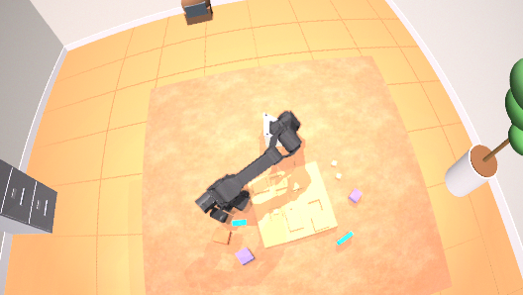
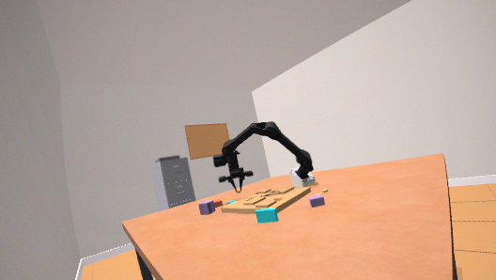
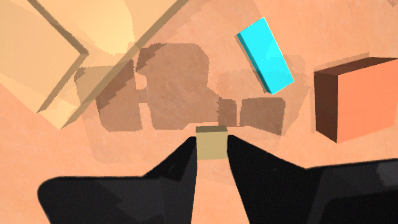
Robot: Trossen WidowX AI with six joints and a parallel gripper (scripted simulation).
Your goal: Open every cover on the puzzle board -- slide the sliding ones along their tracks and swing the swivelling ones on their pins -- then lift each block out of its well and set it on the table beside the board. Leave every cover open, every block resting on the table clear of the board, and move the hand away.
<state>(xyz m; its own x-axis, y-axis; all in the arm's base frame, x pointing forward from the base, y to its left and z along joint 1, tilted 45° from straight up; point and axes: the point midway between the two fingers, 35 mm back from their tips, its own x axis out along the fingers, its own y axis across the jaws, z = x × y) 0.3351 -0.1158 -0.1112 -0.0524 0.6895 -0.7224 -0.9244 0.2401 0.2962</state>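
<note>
Clearly, fingers [image 2: 239, 190] pinching small tan block [image 3: 212, 143] in wrist view; top view hides it.

Top view: arm [image 1: 258, 165] covers part of the board [image 1: 323, 208]; fingertips not resolvable. Exterior view: cover outlines and well interiors too small to read. Wrist view: board [image 3: 107, 30] cut off by upper and left edges; orange block [image 3: 367, 102] clipped at right.
</note>
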